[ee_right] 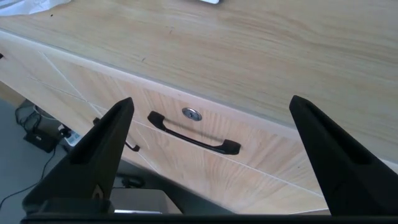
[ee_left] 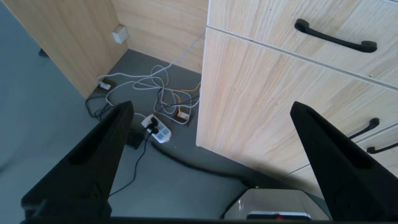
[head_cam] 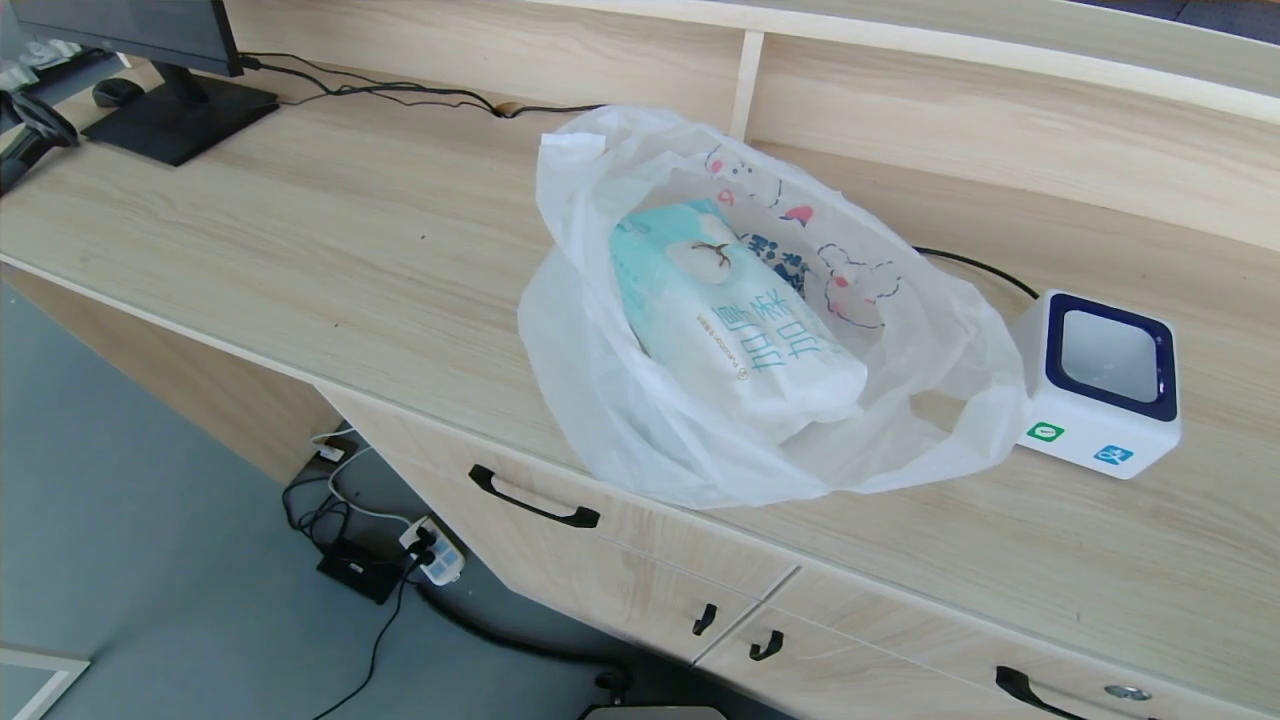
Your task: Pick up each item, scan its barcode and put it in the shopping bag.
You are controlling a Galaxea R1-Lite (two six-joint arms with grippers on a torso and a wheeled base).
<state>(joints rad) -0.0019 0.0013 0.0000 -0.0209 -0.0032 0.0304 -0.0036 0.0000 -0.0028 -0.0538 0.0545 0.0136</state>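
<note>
Shopping bag (head_cam: 590, 420) holds tissue pack (head_cam: 740, 335); left gripper (ee_left: 211, 111), right gripper (ee_right: 211, 102) well away, spread.

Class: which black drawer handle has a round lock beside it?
The long handle farthest right; a round metal lock sits beside it, none beside the others.

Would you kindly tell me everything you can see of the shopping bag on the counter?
The shopping bag is thin, translucent white plastic, with cartoon animal prints showing at its far wall. It sits slumped and crumpled on the wooden counter near the front edge, with its mouth open upward. A white-and-teal soft pack lies tilted inside it. The bag's right side reaches the white scanner.
</note>
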